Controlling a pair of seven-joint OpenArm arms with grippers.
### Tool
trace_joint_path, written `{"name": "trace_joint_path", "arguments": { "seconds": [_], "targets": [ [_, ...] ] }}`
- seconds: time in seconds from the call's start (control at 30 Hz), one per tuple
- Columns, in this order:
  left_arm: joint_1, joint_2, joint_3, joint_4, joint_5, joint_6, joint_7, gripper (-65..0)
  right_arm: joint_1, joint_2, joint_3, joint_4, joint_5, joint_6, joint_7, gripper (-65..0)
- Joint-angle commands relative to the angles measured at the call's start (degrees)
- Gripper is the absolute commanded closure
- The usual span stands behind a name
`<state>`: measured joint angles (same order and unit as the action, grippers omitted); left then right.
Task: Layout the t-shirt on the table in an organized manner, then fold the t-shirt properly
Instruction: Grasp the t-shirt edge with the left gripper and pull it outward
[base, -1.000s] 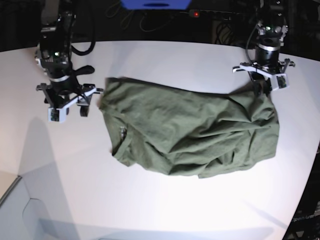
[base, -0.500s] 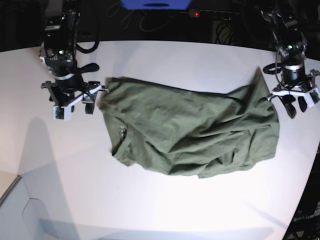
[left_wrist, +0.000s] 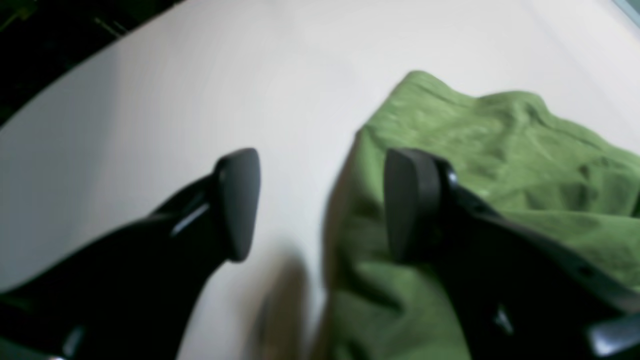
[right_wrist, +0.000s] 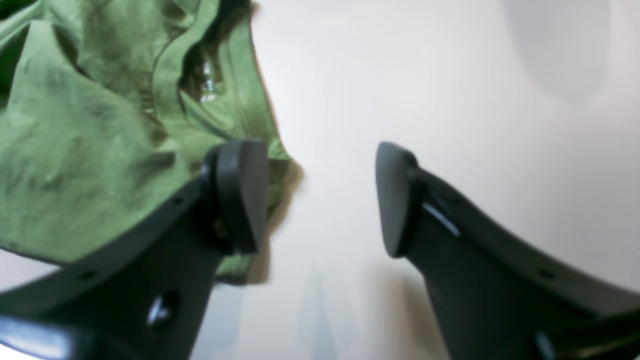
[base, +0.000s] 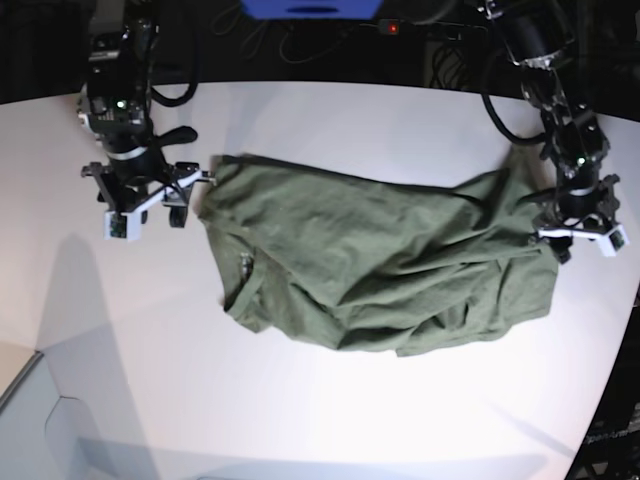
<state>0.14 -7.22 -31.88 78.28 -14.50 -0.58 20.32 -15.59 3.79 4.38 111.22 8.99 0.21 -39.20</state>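
Olive t-shirt (base: 380, 265) lies rumpled on white table (base: 330, 420), flanked by 2 arms.

Dark backdrop; black cables (base: 300, 45); blue box (base: 310, 8).

No legible text, brand, number or sign found: the pale label (right_wrist: 206, 82) inside the t-shirt (base: 380, 265) neck shows only as a blurred glint in the right wrist view, and its print cannot be read.
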Motion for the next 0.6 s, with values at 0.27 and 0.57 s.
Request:
{"name": "trace_joint_path", "arguments": {
  "seconds": [0.27, 0.57],
  "targets": [
    [-4.0, -2.9, 6.3, -7.7, -0.6, -0.2, -1.4, -22.8, 0.8, 0.4, 0.1, 0.9, 0.0, 0.1, 1.4, -33.9],
    [1.2, -2.8, 3.2, 0.5, -0.7, -0.2, -1.3, -0.1, 8.9, 2.4, -3.5, -3.9, 0.0, 0.2, 1.2, -34.4]
  ]
}}
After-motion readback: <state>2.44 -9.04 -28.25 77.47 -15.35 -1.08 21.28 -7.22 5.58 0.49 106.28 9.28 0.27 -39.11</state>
